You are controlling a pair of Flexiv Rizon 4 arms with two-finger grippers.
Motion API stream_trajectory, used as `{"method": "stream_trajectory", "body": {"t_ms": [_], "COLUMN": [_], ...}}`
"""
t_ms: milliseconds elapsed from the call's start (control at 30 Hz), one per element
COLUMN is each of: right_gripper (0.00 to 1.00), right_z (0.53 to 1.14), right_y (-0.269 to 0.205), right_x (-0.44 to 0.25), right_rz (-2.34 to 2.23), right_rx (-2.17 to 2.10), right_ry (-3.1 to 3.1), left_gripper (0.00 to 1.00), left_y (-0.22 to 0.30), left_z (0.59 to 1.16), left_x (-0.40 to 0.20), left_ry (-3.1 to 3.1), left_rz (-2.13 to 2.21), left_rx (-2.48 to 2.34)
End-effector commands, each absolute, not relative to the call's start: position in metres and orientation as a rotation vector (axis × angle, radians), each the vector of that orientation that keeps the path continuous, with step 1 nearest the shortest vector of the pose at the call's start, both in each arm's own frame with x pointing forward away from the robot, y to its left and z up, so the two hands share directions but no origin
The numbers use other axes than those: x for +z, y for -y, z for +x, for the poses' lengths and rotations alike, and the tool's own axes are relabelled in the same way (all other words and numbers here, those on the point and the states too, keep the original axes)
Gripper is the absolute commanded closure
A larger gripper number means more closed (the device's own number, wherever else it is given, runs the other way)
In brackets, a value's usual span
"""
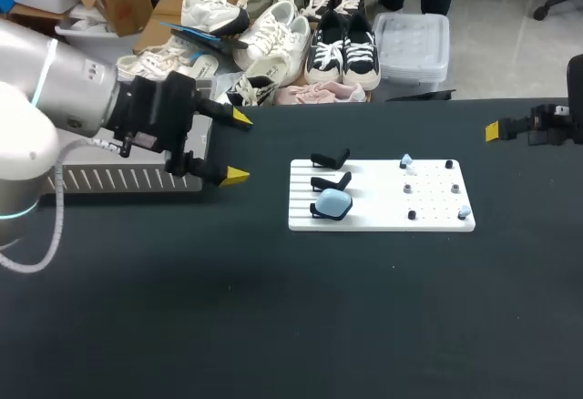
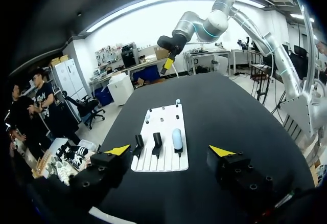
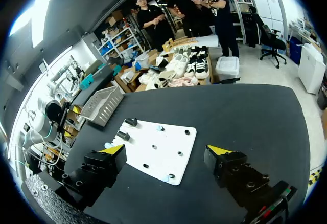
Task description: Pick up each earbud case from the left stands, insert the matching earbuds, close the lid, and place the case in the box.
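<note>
From above, the left hand hangs wide open and empty beside the grey box. Its fingers point toward the white board on the counter. One blue earbud case sits propped on a black stand there, apparently raised for a side grasp.

From the left wrist, the case lies ahead of the spread fingers, well apart and untouched.

From the right wrist, the right hand, equally wide and empty, hovers at the board's opposite end near a pale earbud, likely poised to fetch it.
</note>
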State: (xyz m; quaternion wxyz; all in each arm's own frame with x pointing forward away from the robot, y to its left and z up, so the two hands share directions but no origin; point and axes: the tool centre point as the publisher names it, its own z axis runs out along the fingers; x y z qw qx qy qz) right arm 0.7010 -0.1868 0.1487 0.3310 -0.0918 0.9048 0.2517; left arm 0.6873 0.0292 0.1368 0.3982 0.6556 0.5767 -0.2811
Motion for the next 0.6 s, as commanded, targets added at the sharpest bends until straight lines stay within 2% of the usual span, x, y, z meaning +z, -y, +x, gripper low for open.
{"method": "stream_trajectory", "body": {"t_ms": [33, 600], "right_gripper": [0.00, 0.00], "right_z": [0.702, 0.702], "right_y": [0.187, 0.187], "right_x": [0.149, 0.149], "right_rz": [-0.242, -0.242], "right_rx": [0.661, 0.661], "right_ry": [-2.367, -2.367], "left_gripper": [0.00, 0.00], "left_y": [-0.016, 0.024], "left_z": [0.703, 0.702], "left_x": [0.124, 0.086], "left_ry": [-1.455, -1.538], "left_rz": [1.600, 1.521], "left_rx": [-0.791, -0.847]}}
